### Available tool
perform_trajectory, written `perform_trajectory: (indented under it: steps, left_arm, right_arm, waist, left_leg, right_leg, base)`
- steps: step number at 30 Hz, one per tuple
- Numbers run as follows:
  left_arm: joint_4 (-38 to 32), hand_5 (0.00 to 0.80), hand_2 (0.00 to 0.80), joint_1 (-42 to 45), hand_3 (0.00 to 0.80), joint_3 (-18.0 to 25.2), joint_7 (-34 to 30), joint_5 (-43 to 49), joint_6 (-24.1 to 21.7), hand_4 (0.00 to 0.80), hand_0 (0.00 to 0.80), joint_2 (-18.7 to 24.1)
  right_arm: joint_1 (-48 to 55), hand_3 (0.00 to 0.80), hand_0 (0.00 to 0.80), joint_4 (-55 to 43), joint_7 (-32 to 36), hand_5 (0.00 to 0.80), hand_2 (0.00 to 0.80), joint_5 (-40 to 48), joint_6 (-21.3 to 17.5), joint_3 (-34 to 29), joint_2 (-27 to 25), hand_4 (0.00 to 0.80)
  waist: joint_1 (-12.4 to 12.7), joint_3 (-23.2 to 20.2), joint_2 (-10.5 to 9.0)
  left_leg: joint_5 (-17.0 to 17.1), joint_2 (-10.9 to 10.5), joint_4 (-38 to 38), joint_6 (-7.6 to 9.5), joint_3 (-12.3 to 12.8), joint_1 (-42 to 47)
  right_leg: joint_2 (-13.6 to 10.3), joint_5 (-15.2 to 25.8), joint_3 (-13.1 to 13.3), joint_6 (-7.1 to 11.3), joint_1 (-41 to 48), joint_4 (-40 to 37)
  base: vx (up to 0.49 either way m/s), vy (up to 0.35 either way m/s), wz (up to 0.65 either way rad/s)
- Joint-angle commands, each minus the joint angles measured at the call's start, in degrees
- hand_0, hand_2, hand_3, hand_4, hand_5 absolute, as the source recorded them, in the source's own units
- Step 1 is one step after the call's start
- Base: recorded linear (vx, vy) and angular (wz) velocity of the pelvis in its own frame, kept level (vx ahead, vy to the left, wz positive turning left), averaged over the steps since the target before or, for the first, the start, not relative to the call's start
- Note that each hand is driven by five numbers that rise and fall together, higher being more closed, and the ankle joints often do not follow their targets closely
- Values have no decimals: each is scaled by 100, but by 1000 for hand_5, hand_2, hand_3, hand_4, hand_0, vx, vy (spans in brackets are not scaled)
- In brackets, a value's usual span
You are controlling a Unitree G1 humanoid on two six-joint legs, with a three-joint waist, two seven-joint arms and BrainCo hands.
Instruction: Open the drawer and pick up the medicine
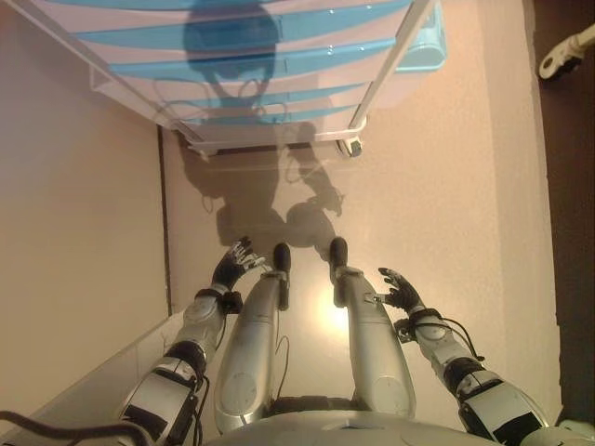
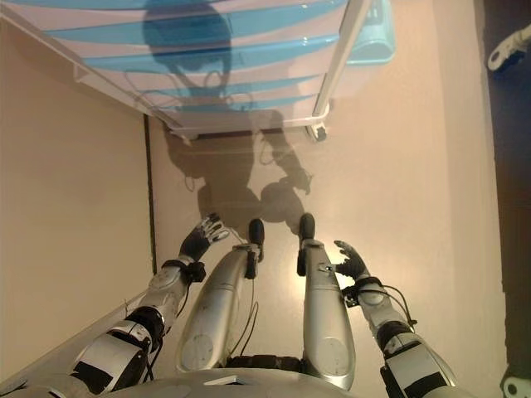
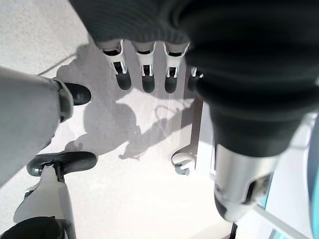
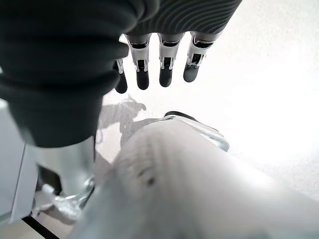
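Note:
A white-framed drawer cabinet (image 1: 270, 65) with translucent blue drawers stands ahead of me on castors, its drawers all closed. No medicine shows in any view. My left hand (image 1: 234, 262) hangs low at my left side, fingers relaxed and empty. My right hand (image 1: 402, 288) hangs at my right side, fingers relaxed and empty. Both hands are well short of the cabinet. The left wrist view shows one cabinet castor (image 3: 180, 163) past the hand's fingers (image 3: 144, 69). The right wrist view shows its fingers (image 4: 166, 62) over the floor.
A beige wall or panel (image 1: 74, 242) runs along my left side, with a dark gap (image 1: 165, 223) at its edge. A dark strip (image 1: 569, 186) borders the floor at the right, with a white castor (image 1: 565, 54) at the far right.

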Motion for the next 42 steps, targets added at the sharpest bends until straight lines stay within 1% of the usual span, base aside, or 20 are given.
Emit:
perform_trajectory:
  steps: [1,3,8,10,16,19,21,22,25,31,32,36,42]
  left_arm:
    - [-382,0,0,175,0,90,-411,-671,-225,0,0,-8]
    - [-545,0,0,150,0,107,-940,-1189,-159,0,0,10]
    - [-1065,0,0,29,0,163,-1844,-2428,7,0,0,77]
    - [-1116,0,0,-52,0,198,-2198,-2849,-16,0,0,95]
    - [-1364,0,0,-418,0,465,-3095,-3972,182,0,0,242]
    - [-1480,0,0,-542,0,525,-3329,-4264,253,0,0,295]
    - [-1687,0,0,-774,0,683,-3578,-4645,376,0,0,436]
    - [-1783,0,0,-898,0,758,-3663,-4877,529,0,0,529]
    - [-1991,0,0,-1094,0,860,-3740,-5256,620,0,0,637]
    - [-2073,0,0,-1227,0,945,-3753,-5410,649,0,0,704]
    - [-2342,0,0,-1794,0,1116,-3642,-5963,685,0,0,978]
    - [-2339,0,0,-2177,0,1112,-3465,-5943,557,0,0,1184]
    - [-2234,0,0,-2631,0,1103,-3356,-5942,572,0,0,1417]
  right_arm:
    - [407,0,0,-183,62,0,0,33,10,186,-180,0]
    - [450,0,0,-204,95,0,0,42,5,180,-230,0]
    - [563,0,0,-400,217,0,0,88,113,161,-299,0]
    - [608,0,0,-415,250,0,0,53,140,169,-304,0]
    - [787,0,0,-494,249,0,0,202,246,216,-243,0]
    - [822,0,0,-524,235,0,0,235,282,239,-229,0]
    - [907,0,0,-579,249,0,0,224,305,250,-218,0]
    - [934,0,0,-582,254,0,0,250,303,263,-223,0]
    - [975,0,0,-621,253,0,0,258,306,300,-229,0]
    - [990,0,0,-609,247,0,0,271,293,335,-219,0]
    - [1051,0,0,-562,203,0,0,321,167,488,-172,0]
    - [1043,0,0,-528,168,0,0,342,93,583,-131,0]
    - [1005,0,0,-532,133,0,0,321,30,686,-120,0]
  waist:
    - [-63,-132,50]
    - [-97,-112,29]
    - [-175,-96,-100]
    - [-206,-98,-160]
    - [-275,-128,-393]
    - [-298,-136,-453]
    - [-343,-151,-532]
    - [-360,-153,-556]
    - [-395,-148,-590]
    - [-413,-150,-609]
    - [-467,-162,-669]
    - [-494,-126,-707]
    - [-515,-63,-719]
  left_leg:
    - [85,-323,-407,144,-60,27]
    - [70,-298,-346,146,-32,-31]
    - [19,-238,-232,175,39,-101]
    - [-14,-221,-170,194,72,-118]
    - [-156,-174,-20,229,133,-146]
    - [-207,-164,30,238,155,-162]
    - [-287,-143,82,253,194,-148]
    - [-317,-142,102,260,208,-136]
    - [-381,-133,164,276,246,-129]
    - [-405,-121,202,280,270,-145]
    - [-462,-90,209,287,341,-142]
    - [-495,-93,149,287,366,-68]
    - [-512,-99,48,285,405,33]
  right_leg:
    - [426,-275,-340,-238,-46,485]
    - [454,-258,-312,-244,-102,518]
    - [516,-149,-253,-209,-140,494]
    - [528,-105,-245,-188,-137,486]
    - [576,1,-192,-123,-65,368]
    - [586,31,-173,-109,-49,319]
    - [602,68,-137,-85,-7,249]
    - [607,80,-127,-79,18,225]
    - [608,102,-101,-70,53,187]
    - [606,122,-87,-63,61,166]
    - [606,172,-40,-29,123,15]
    - [615,204,-7,-4,212,-119]
    - [620,189,-3,8,312,-215]
  base:
    - [12,38,-19]
    - [18,32,-12]
    - [30,2,-12]
    - [51,-21,-13]
    - [47,-40,-10]
    - [25,-23,-11]
    - [55,-34,-10]
    - [47,-21,-15]
    - [31,-12,-9]
    - [12,-7,-5]
    - [38,-30,-2]
    - [18,-10,-8]
    - [0,14,-4]
